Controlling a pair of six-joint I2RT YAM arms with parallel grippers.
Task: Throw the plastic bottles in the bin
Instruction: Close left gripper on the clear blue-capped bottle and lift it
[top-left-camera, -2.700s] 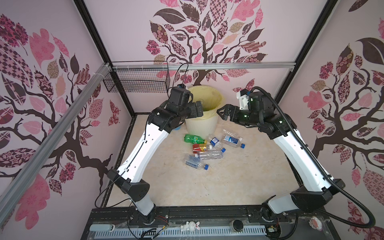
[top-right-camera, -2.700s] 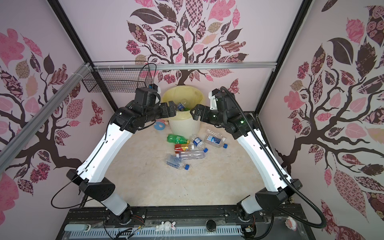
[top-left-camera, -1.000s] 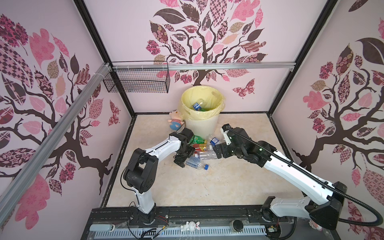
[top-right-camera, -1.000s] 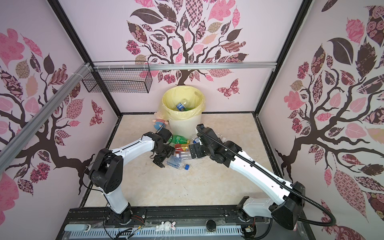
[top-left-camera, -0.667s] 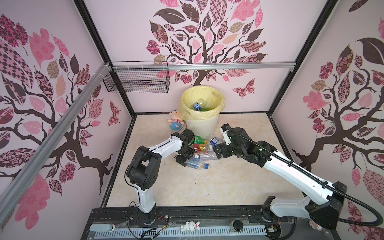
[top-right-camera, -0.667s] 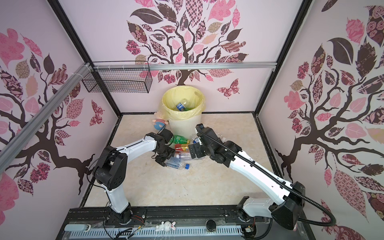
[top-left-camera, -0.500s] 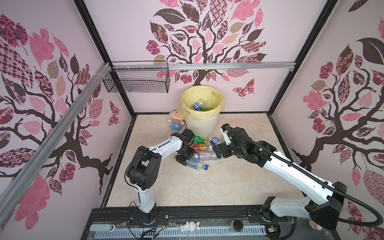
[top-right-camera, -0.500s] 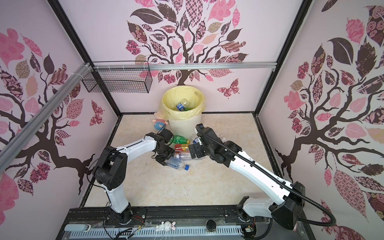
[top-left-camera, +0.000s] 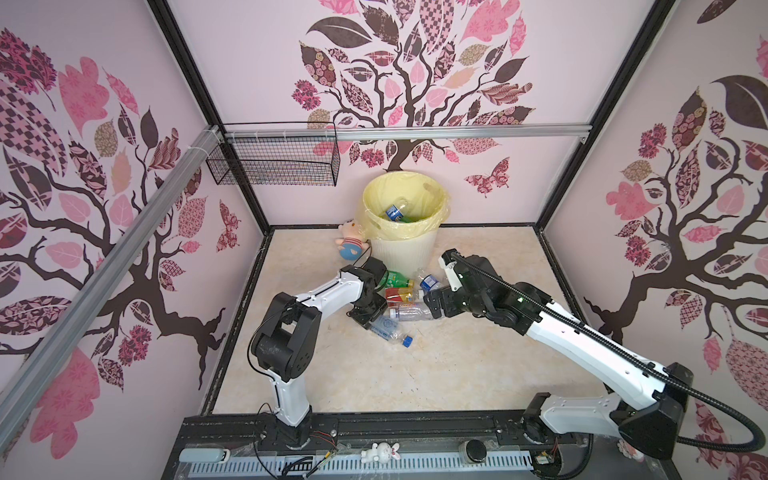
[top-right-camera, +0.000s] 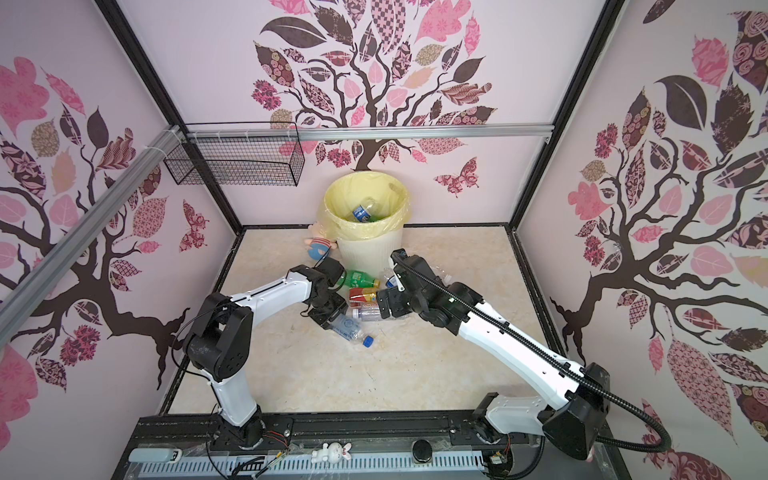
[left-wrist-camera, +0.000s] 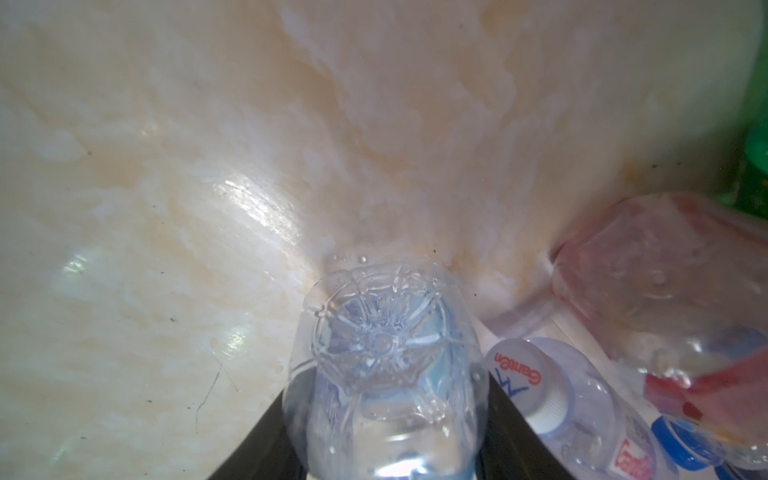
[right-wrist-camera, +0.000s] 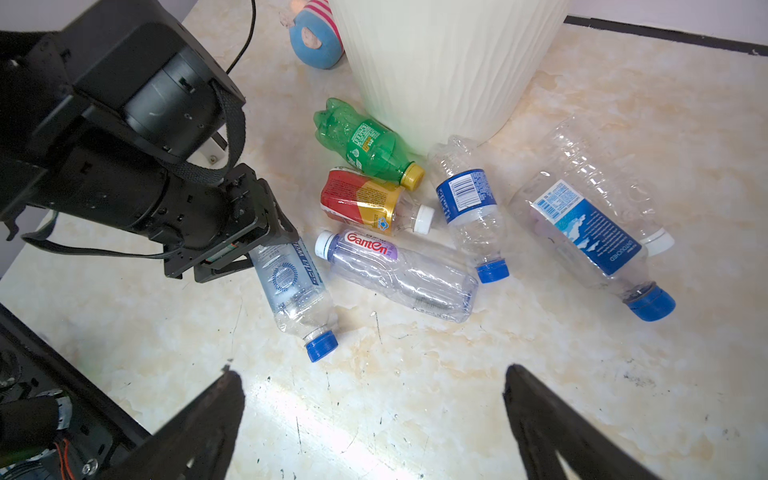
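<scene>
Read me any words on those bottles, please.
"Ganten": label of the white-capped clear bottle.
"Ganten": that bottle's cap too.
"UNTOUCHED": blue label of the biggest bottle.
Too small or blurred: print on the green bottle, red-and-gold bottle, barcode bottle and wreath-emblem bottle.

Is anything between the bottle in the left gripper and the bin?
On the floor, the red-labelled bottle and the green bottle lie between the held bottle and the bin. Above them, nothing visible blocks a lift over its rim.
</scene>
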